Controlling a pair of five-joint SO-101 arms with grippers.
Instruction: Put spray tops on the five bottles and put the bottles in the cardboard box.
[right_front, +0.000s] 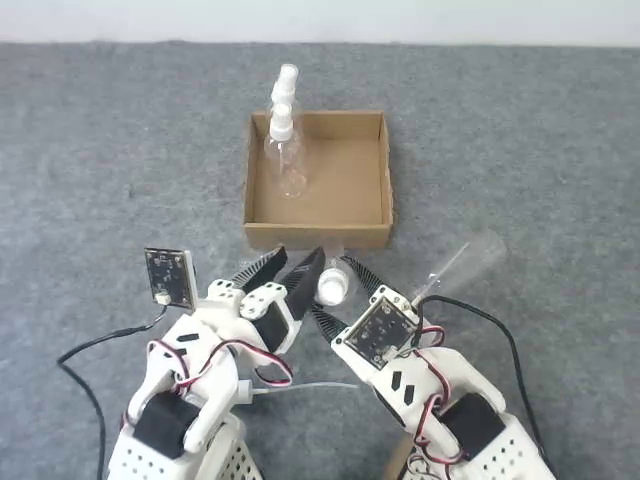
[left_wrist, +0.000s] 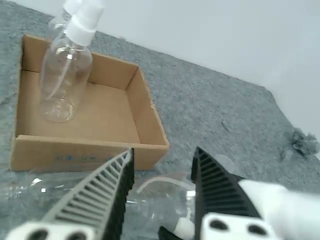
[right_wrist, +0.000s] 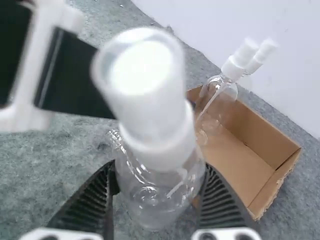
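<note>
Two arms sit at the near edge of the grey felt table, both pointing toward the cardboard box. Left gripper is just near of the box's front wall, fingers spread apart and holding nothing. In the right wrist view its black finger lies right against the side of the held bottle's spray top; whether it presses on it I can't tell. From the left wrist view, the left gripper shows the same wide gap, with clear plastic low between the fingers and the box beyond.

Box is centre-far and open on top. Two capped bottles stand upright at its far-left corner, close together, one behind the other, spray tops on. The rest of the box floor is bare cardboard.

Held bottle is just right of the left gripper, near the box front, top already on, pointing up at the camera. Right gripper is clamped on its clear body, a finger on each side.

A thin white tube lies on the felt between the two arms. Far right, a loose clear bottle lies on its side, uncapped, well apart from the box.
</note>
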